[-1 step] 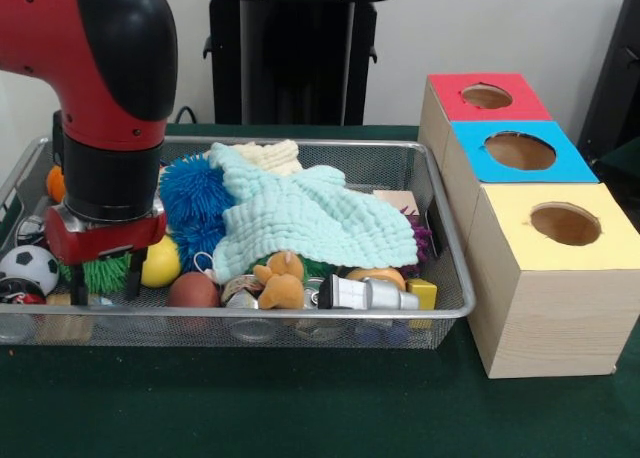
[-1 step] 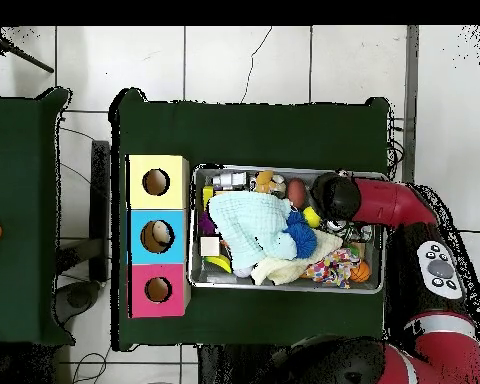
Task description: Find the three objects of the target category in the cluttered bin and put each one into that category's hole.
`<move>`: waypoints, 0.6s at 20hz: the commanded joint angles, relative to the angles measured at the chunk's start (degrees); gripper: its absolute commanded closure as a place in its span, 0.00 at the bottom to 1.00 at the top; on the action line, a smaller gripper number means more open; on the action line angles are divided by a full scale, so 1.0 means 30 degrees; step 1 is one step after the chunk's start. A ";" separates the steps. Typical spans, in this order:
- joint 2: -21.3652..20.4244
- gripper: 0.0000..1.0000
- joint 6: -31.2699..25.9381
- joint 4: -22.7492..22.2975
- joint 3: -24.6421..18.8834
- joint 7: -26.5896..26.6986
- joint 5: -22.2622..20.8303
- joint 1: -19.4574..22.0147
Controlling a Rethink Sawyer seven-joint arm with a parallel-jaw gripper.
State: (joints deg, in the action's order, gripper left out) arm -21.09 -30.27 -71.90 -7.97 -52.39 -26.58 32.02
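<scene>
A wire mesh bin (image 1: 440, 193) holds a heap of toys under a mint green cloth (image 1: 300, 213). My gripper (image 1: 106, 278) hangs low in the bin's left end, open, both fingers in front of a green spiky ball (image 1: 100, 271). A yellow ball (image 1: 162, 263), a brown ball (image 1: 192, 290) and a soccer ball (image 1: 28, 268) lie close by. Beside the bin stand three boxes with round holes in their tops: red (image 1: 487, 96), blue (image 1: 518, 151) and yellow (image 1: 565, 223). In the overhead view the arm's wrist (image 2: 336, 197) hides the gripper.
The bin also holds a blue spiky ball (image 1: 190, 203), a tan stuffed toy (image 1: 282, 281), a silver can (image 1: 370, 293), a yellow block (image 1: 422, 293) and an orange ball (image 1: 55, 183). The bin's walls (image 2: 284, 288) ring the heap. Green cloth (image 1: 300, 408) covers the table.
</scene>
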 commanded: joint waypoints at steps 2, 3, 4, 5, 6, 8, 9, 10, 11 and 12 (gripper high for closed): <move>0.0624 0.00 0.0549 -0.0586 -0.1429 -0.2524 0.0599 -0.0078; 0.0636 0.00 0.0546 -0.0566 -0.1427 -0.2504 0.0609 -0.0059; 0.0620 0.00 0.0553 -0.0571 -0.1437 -0.2445 0.0599 -0.0039; 0.0659 0.00 0.0566 -0.0515 -0.1408 -0.2447 0.0595 -0.0034; 0.0709 0.00 0.0602 -0.0452 -0.1413 -0.2383 0.0576 -0.0008; 0.0948 0.00 0.0617 -0.0189 -0.1519 -0.2183 0.0561 0.0051; 0.1145 0.00 0.0663 -0.0027 -0.1594 -0.2098 0.0572 0.0083; 0.1354 0.00 0.0783 0.0123 -0.1643 -0.2083 0.0573 0.0126; 0.1498 0.00 0.0944 0.0201 -0.1657 -0.2147 0.0563 0.0113; 0.1639 0.00 0.1070 0.0274 -0.1680 -0.2191 0.0566 0.0096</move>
State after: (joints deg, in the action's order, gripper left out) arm -19.97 -29.91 -71.70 -7.97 -52.39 -25.90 32.00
